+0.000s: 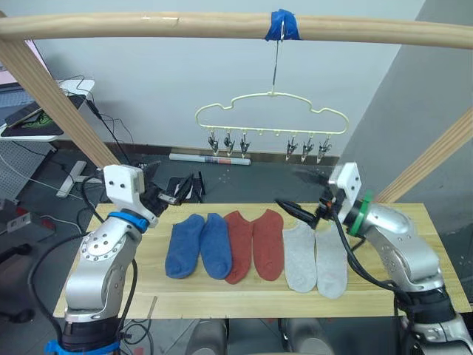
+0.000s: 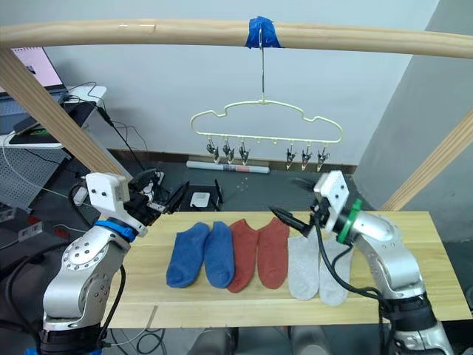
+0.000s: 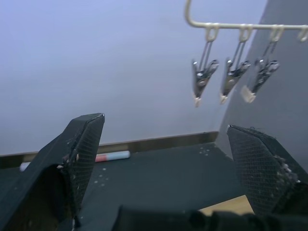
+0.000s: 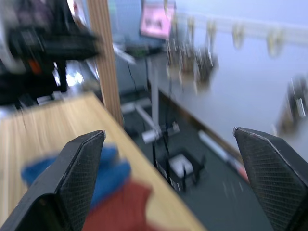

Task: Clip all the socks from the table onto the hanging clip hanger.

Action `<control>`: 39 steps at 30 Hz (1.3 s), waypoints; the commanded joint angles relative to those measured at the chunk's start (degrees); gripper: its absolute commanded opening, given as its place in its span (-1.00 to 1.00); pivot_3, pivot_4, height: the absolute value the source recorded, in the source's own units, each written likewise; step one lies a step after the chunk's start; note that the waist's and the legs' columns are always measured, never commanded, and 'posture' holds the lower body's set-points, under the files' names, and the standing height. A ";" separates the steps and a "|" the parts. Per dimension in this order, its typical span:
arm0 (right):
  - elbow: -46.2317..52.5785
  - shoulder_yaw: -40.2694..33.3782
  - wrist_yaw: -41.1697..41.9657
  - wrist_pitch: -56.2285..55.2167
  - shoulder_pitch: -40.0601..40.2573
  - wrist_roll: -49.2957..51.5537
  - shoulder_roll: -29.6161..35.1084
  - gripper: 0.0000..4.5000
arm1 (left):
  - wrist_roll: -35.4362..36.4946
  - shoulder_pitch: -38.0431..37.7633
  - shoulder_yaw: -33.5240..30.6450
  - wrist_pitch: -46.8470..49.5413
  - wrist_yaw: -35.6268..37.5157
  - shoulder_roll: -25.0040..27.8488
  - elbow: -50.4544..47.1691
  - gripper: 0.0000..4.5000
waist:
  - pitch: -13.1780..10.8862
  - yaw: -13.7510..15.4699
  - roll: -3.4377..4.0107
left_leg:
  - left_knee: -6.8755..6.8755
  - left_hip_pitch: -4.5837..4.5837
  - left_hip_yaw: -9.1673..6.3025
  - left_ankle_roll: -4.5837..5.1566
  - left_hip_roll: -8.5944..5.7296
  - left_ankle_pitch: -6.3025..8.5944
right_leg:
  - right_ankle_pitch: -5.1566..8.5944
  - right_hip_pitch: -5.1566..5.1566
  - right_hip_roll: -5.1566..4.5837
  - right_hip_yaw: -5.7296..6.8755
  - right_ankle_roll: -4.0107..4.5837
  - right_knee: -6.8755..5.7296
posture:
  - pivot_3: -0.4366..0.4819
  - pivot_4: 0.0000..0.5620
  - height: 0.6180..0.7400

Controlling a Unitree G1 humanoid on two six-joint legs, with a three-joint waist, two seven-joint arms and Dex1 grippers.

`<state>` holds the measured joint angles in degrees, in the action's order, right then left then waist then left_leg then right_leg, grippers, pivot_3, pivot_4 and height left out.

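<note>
Six socks lie side by side in a row across the middle of the worktop (image 1: pixel 384 222), two blue (image 1: pixel 198 246), two rust-red (image 1: pixel 253 244) and two light grey (image 1: pixel 315 257), each lengthwise front to back with its cuff toward the far edge. Above and behind them the clip hanger (image 1: pixel 271 118) hangs from a beam (image 1: pixel 148 26), its long axis running left to right, clips bare. The left gripper (image 1: pixel 191 189) and right gripper (image 1: pixel 294 210) hover over the far edge, jaws wide apart and holding nothing.

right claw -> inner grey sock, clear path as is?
Probably yes. The right claw is open and hovers high above the far end of the inner grey sock, with nothing between them. The sock lies flat on the table, edge against its grey twin.
</note>
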<state>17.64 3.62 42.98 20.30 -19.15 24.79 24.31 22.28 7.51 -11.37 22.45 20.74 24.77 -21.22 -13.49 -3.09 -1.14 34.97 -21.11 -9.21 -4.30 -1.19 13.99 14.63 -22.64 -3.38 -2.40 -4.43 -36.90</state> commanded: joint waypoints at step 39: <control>7.73 1.78 -6.22 8.74 -10.21 4.83 -5.38 1.00 | -10.83 17.09 6.87 -17.66 -3.13 -12.37 22.33 -0.24 | -0.05 -1.70 -0.03 | 0.25 -0.87 0.02 -0.22 -0.04 -0.09 | -0.25 -0.88 -0.03 0.01 0.30 -0.18 | -0.35 -0.19 1.00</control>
<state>23.87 5.70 36.62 29.25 -28.30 28.33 19.25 12.14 23.41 -4.24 6.56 18.23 12.65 1.62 -13.54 -4.79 -1.17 35.22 -21.98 -9.20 -4.52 -1.23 13.90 14.38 -23.51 -3.41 -2.39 -4.14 -37.09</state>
